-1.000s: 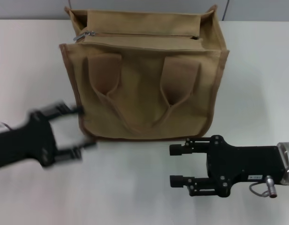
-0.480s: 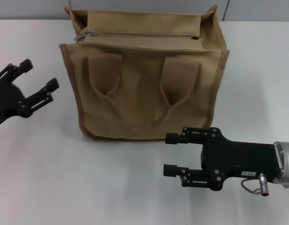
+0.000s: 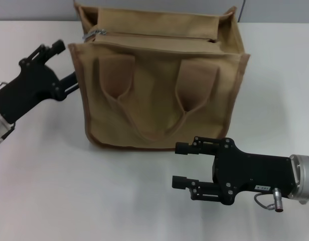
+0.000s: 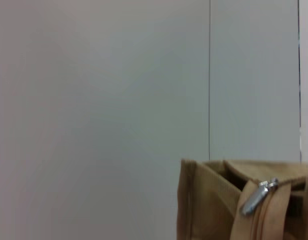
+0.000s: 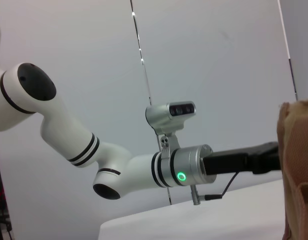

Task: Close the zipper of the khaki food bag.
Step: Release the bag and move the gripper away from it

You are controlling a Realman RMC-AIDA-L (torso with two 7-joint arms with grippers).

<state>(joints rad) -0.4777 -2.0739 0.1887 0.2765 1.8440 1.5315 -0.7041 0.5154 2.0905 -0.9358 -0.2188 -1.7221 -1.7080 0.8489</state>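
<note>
Zipper [image 3: 154, 38] runs along the top of the khaki food bag [image 3: 159, 95] on my white table [image 3: 69, 191], its silver pull [image 4: 256, 197] clearest from the left wrist, left gripper [image 3: 64, 68] spread beside the bag's left wall, right gripper [image 3: 182, 164] spread near-side, grey wall [image 4: 94, 100] behind.

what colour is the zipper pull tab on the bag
Silver metal; the pull tab shows best in the left wrist view, at the khaki food bag's corner.

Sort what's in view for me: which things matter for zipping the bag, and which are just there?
Job:
khaki food bag
zipper, silver pull tab at the bag's left end
left gripper, jaws open, at the bag's left side

Not in play:
right gripper, jaws open, in front of the bag
white table
</note>
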